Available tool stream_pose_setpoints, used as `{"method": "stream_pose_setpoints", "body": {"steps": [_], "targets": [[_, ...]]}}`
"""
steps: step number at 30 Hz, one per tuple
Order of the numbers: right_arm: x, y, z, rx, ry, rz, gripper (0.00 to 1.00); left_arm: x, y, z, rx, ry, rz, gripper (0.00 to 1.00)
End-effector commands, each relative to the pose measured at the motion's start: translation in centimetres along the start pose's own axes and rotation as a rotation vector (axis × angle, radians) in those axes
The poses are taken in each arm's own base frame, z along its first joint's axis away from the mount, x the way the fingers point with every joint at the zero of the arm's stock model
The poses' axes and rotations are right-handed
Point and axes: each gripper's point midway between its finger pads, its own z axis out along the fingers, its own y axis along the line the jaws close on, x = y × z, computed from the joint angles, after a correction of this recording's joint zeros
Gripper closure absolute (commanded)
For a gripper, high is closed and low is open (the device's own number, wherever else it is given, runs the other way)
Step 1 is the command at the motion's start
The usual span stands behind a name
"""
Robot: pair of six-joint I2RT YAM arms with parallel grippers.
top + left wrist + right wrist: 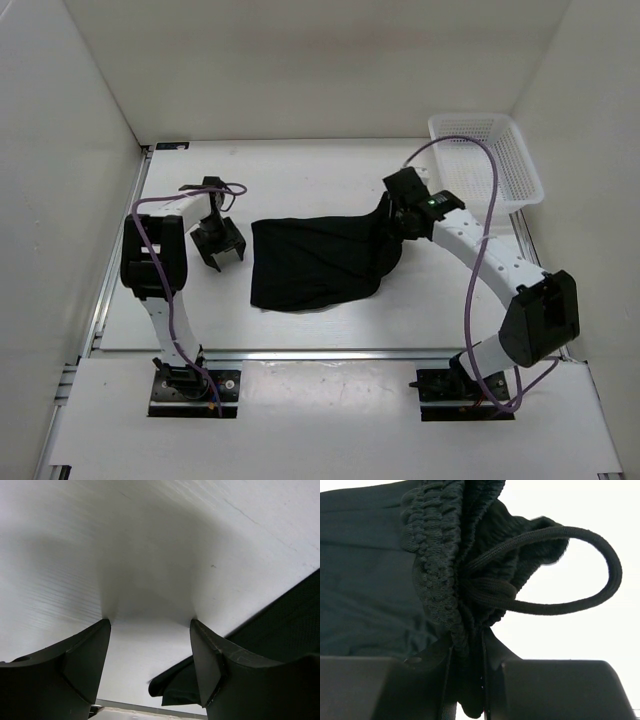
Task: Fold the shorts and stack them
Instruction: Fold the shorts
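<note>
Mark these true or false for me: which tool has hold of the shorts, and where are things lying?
1. The right tool pinches the shorts at the waistband. True.
2. The left tool grips the shorts too. False: it is open over bare table, beside the shorts.
3. The shorts lie in the basket. False: they lie on the table, and the basket sits in the far right corner.
4. A drawstring loop sticks out from the waistband. True.
</note>
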Motion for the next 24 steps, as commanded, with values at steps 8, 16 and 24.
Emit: {"method": "stream_pose_setpoints", "body": {"steps": [8, 16, 24], "targets": [[-0.5, 12.8, -4.9, -0.022, -0.126, -0.323, 1.00, 0.6, -1.0, 0.5, 0.037, 0.004, 0.002, 0.25], [2.3, 24.1, -4.9, -0.083, -0.182, -0.514, 1.00, -1.2, 2.0, -4.7, 0.008, -0.066, -0.099, 0.22], [5.0, 27.1, -2.8, -0.112, -0.138, -0.571, 1.00, -3.0, 4.7, -7.9, 0.001, -0.114, -0.227, 0.22]]}}
